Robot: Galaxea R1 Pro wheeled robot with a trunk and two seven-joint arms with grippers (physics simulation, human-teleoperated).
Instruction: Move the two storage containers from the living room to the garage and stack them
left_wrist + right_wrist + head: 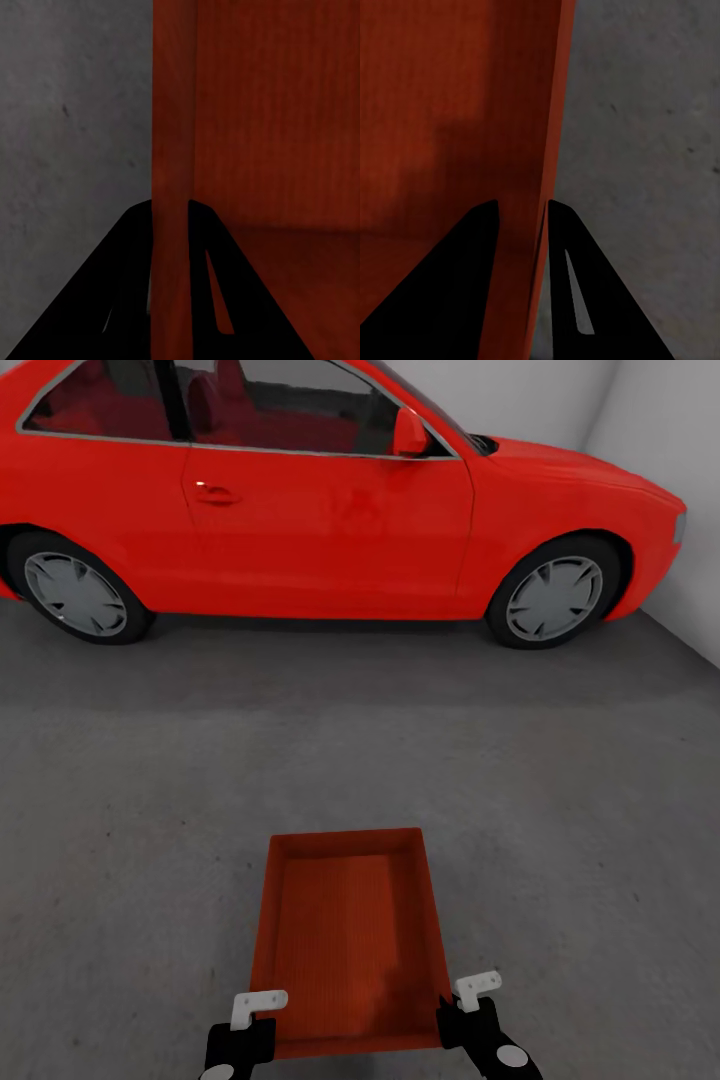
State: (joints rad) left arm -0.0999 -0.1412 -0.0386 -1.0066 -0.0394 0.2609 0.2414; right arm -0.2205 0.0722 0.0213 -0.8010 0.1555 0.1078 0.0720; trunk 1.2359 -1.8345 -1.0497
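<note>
One orange-red storage container (345, 940), open-topped with a ribbed base, lies lengthwise in front of me over the garage's dark grey concrete floor (150, 810). My left gripper (260, 1015) is shut on its left wall near the close corner. In the left wrist view the black fingers (206, 247) straddle that wall (171, 150). My right gripper (462, 1008) is shut on the right wall near the close corner, and the right wrist view shows its fingers (472, 255) pinching the wall (536, 150). Whether the container touches the floor I cannot tell. The living room is out of view.
A large glossy red car (330, 500) stands side-on across the far part of the garage. White walls (660, 430) close the far right corner. Bare concrete stretches between the car and the container and on both sides of it.
</note>
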